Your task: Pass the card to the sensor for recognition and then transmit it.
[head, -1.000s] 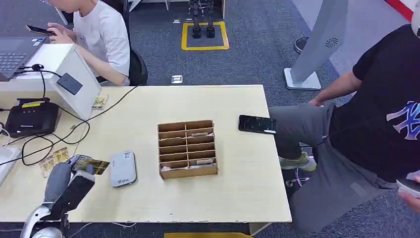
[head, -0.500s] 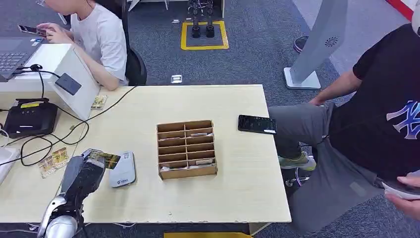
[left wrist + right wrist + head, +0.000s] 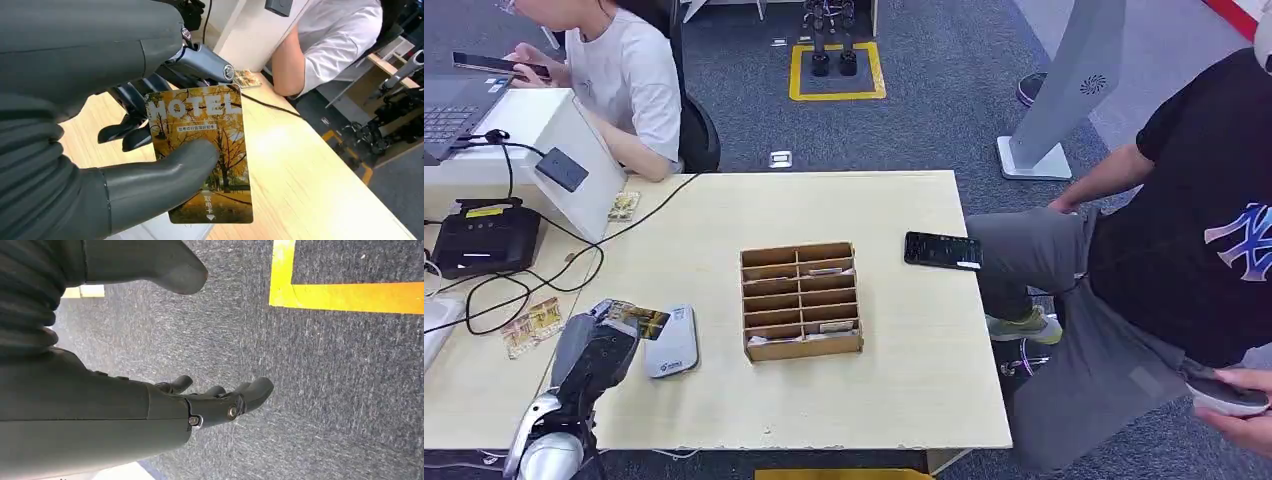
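1. Grey carpet floor (image 3: 944, 110) with a yellow square mark around, two people beside: one in white at the far left, one in black sitting at the right.
2. Light wood table (image 3: 904, 390) in the middle of the head view.
3. White box (image 3: 559, 130) at the far left corner, black sensor (image 3: 563, 168) on its slanted face, black device (image 3: 484, 238) with cables just beside.
4. Cardboard organizer (image 3: 801, 299) with compartments at the table centre.
5. Left hand (image 3: 596, 352) above the near left table part, thumb and fingers pinching the card (image 3: 202, 150).
6. Right hand (image 3: 150, 412) hanging over the floor, fingers apart, holding nothing.
7. Grey reader (image 3: 672, 341) flat on the table, just right of the card.
8. Black phone (image 3: 942, 250) near the right edge.
9. Card: yellow tree print, word "HOTEL", held just above the table, near the reader.
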Available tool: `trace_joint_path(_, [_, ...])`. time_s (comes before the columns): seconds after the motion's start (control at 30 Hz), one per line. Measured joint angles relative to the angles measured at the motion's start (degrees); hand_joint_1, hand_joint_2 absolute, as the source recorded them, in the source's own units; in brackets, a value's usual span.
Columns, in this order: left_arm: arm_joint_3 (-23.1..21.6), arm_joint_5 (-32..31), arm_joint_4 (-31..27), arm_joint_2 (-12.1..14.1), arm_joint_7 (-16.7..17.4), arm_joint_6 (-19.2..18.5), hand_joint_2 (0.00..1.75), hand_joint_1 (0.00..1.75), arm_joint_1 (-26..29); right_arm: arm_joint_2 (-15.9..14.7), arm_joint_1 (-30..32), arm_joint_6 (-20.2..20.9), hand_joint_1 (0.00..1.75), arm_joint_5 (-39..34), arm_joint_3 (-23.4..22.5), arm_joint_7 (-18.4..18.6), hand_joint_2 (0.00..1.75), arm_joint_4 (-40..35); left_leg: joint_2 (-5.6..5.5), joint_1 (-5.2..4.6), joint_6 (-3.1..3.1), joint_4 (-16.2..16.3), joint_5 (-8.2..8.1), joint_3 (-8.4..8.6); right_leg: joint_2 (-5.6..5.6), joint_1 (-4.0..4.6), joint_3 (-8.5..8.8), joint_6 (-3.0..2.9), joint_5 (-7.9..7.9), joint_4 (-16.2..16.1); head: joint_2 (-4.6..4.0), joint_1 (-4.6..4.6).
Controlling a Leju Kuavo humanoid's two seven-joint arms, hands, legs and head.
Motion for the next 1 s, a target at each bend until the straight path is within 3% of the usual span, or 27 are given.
trace_joint_path(0.6, [-0.1, -0.1, 0.2, -0.3, 0.0, 0.1, 1.75, 1.75, -0.6, 0.0, 0.0, -0.1, 0.00, 0.2, 0.0, 0.0, 1.75, 0.0, 0.00, 0.00, 0.00, 0.0, 0.00, 0.00, 0.00, 0.00, -0.01, 0.00, 0.00, 0.0, 0.00, 0.00])
trace_joint_path(1.0, [-0.4, -7.3, 5.2, -0.5, 2.4, 5.3, 1.75, 1.75, -4.0, 0.0, -0.1, -0.2, 0.00, 1.4, 0.0, -0.2, 1.75, 0.0, 0.00, 0.00, -0.01, 0.0, 0.01, -0.01, 0.00, 0.00, -0.01, 0.00, 0.00, 0.0, 0.00, 0.00])
